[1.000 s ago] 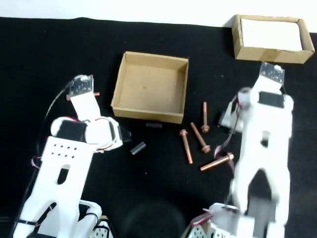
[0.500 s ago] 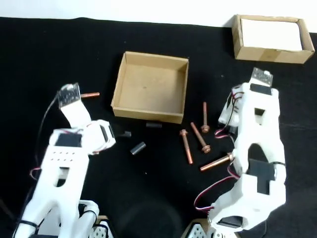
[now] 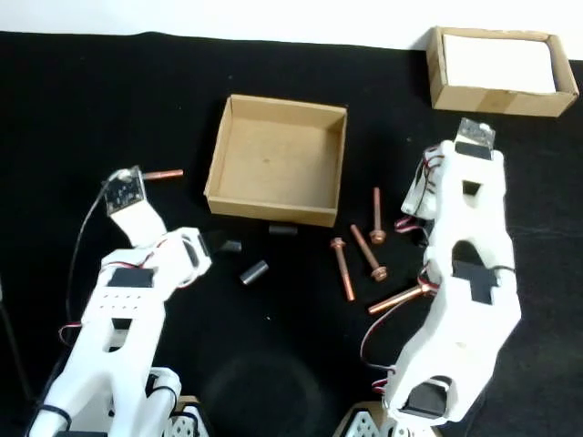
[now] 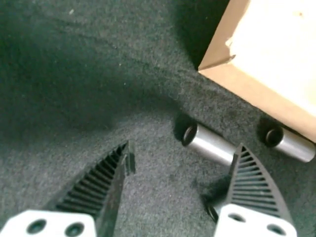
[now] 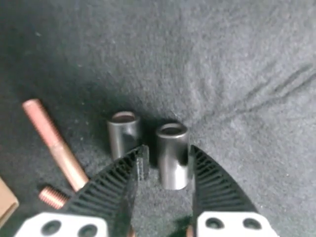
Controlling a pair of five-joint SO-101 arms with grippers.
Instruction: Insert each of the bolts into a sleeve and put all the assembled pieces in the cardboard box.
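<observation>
My left gripper (image 4: 185, 148) is open low over the black cloth, with a metal sleeve (image 4: 207, 143) lying between its fingers, closer to one of them. A second sleeve (image 4: 289, 143) lies by the cardboard box (image 4: 256, 54). From above, the left gripper (image 3: 211, 242) sits beside that sleeve (image 3: 232, 246), in front of the box (image 3: 278, 159). My right gripper (image 5: 168, 149) is open but narrow, its fingers flanking a sleeve (image 5: 173, 155) that rests on the cloth. Another sleeve (image 5: 123, 133) and a copper bolt (image 5: 52, 140) lie close by.
Several copper bolts (image 3: 368, 252) lie right of the box, and one bolt (image 3: 164, 174) lies at its left. One more sleeve rests in front of the box. A second cardboard box (image 3: 496, 68) stands at the far right. The right arm (image 3: 465, 209) covers its own gripper.
The left arm has drawn back and tipped its gripper down toward the sleeve by the box. The right arm has shifted left and lowered over the sleeves near the bolts.
</observation>
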